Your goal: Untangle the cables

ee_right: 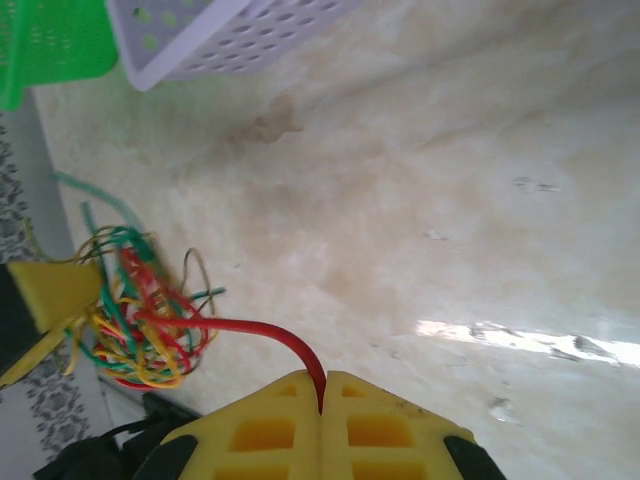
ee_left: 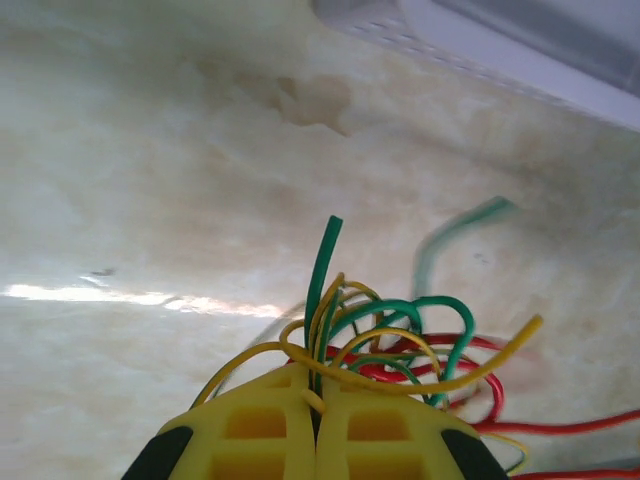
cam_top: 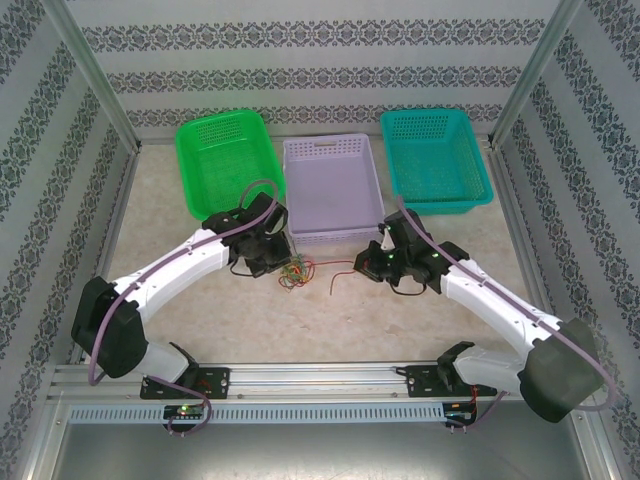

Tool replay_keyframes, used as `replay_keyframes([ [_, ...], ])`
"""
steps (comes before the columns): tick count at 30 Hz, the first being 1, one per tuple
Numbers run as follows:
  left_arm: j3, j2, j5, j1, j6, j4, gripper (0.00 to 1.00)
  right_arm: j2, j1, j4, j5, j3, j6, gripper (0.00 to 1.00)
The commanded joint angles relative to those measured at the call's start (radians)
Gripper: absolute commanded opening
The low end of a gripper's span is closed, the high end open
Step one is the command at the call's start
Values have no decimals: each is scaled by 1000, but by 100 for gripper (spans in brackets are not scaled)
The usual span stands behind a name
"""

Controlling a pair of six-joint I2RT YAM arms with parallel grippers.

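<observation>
Marble-look table (cam_top: 235, 320) up top, and the tangle (cam_top: 292, 272) of red, green and yellow cables is found just below the middle of the frame, right under the purple tray (cam_top: 330, 185). It's flanked closely by the left gripper (cam_top: 272, 262) and, a bit further off, the right gripper (cam_top: 370, 262).

Left wrist view: the jaws are pressed together at bottom centre, clamped on a green cable (ee_left: 322, 270) plus a few yellow strands.

Right wrist view: the jaws are pinched tight partway along a red cable (ee_right: 250, 328) at bottom centre, which is strung back to the tangle at lower left.
</observation>
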Motion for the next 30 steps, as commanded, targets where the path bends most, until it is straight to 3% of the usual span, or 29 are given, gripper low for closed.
replay_keyframes([
  [1,24,-16,-178,2,93,-213,0,-58,-74,-134,96,-7,-71,0],
  [10,23,-19,-379,3,205,-324,0,-51,-179,-278,156,74,-234,0],
  [17,28,35,-516,5,246,-417,0,-92,-347,-368,212,114,-309,0],
  [22,20,51,-492,5,253,-372,0,-63,-358,-385,156,154,-352,0],
  [28,51,91,-387,4,227,-310,0,-97,-346,-389,119,146,-333,0],
  [30,77,109,-345,5,210,-302,7,-111,-344,-385,97,152,-321,0],
])
